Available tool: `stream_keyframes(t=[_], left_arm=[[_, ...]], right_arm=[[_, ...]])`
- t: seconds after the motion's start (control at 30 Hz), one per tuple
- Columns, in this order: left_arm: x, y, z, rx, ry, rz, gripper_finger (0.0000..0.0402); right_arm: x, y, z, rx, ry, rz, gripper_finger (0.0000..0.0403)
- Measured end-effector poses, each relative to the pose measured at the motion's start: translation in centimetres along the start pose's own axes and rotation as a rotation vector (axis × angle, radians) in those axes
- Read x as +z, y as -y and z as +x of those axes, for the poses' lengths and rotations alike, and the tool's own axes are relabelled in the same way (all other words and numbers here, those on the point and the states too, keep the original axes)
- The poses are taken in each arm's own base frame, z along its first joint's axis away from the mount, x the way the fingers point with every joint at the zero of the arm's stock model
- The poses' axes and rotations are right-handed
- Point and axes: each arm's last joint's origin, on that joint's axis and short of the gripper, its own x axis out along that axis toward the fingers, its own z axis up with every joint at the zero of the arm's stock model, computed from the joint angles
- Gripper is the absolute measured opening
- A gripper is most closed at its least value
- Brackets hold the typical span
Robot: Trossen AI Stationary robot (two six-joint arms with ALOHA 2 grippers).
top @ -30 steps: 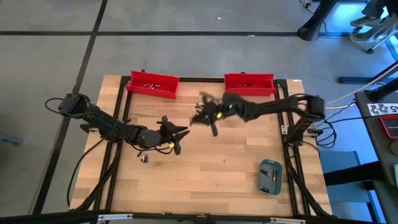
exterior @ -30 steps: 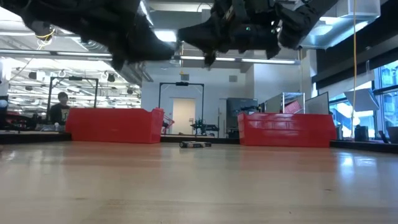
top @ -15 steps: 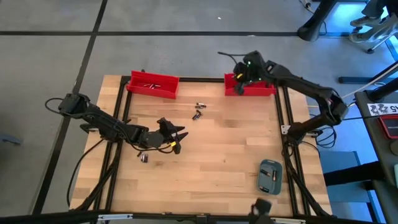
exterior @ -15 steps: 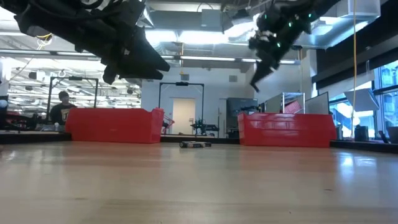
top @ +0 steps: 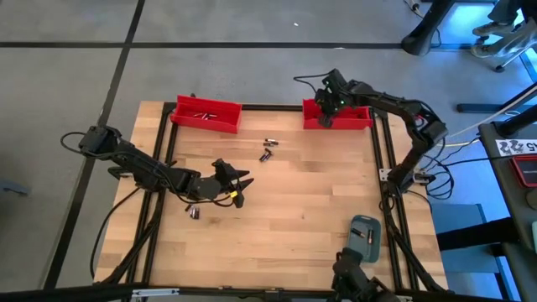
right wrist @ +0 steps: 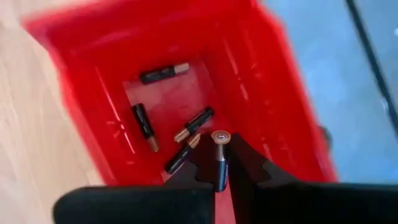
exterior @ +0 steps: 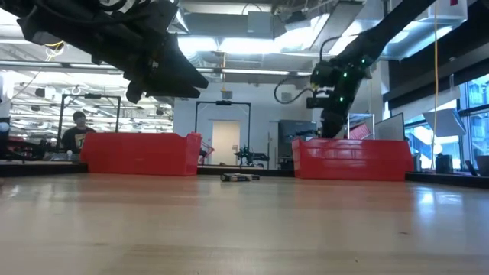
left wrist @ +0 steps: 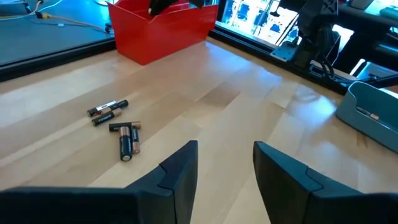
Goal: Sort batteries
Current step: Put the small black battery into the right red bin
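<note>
Wooden table (top: 285, 218): no readable labels. Right gripper (right wrist: 219, 163) over right red bin (top: 357, 120), clenched on battery (right wrist: 219, 167), seen only by wrist camera. Left gripper (left wrist: 225, 163) released, empty.

**Own hardware, appearance notes**

Both my arms are dark, near black, built of slim jointed links. Left arm (top: 143, 170): black cables trail along the links; a yellow wire shows near the wrist. My left gripper (left wrist: 225, 163) ends in two broad, matte black fingers (left wrist: 179, 168) with bevelled, angular tips. Right arm (top: 394, 105): a looped black cable stands off the wrist, green indicator lights glow beside it. My right gripper (right wrist: 221, 163) has angular black fingers.
</note>
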Motion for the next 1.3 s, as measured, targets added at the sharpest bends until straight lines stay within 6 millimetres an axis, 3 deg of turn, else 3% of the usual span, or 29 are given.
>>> stream_keyframes(t=[0.2,0.57,0.93,1.03,1.17,1.3], left_arm=[[0.0,0.0,0.0,0.001,-0.001,-0.005,0.0143],[0.0,0.0,0.0,0.001,-0.001,-0.006,0.0143],[0.0,0.0,0.0,0.001,0.000,-0.007,0.0143],[0.0,0.0,0.0,0.001,0.000,-0.013,0.0143],[0.0,0.0,0.0,0.003,0.000,-0.014,0.0143],[0.1,-0.2,0.1,0.016,0.008,-0.022,0.0143]], right_arm=[[-0.3,-0.1,1.6,0.029,-0.038,0.001,0.0015],[-0.5,-0.2,1.8,0.048,-0.052,0.012,0.0028],[-1.1,-0.4,3.9,0.087,-0.116,0.085,0.0034],[-1.1,-0.4,3.9,0.068,-0.126,0.083,0.0062],[-1.1,-0.3,3.7,0.051,-0.127,0.063,0.0132],[-0.6,-0.1,2.3,0.053,-0.140,0.059,0.0194]])
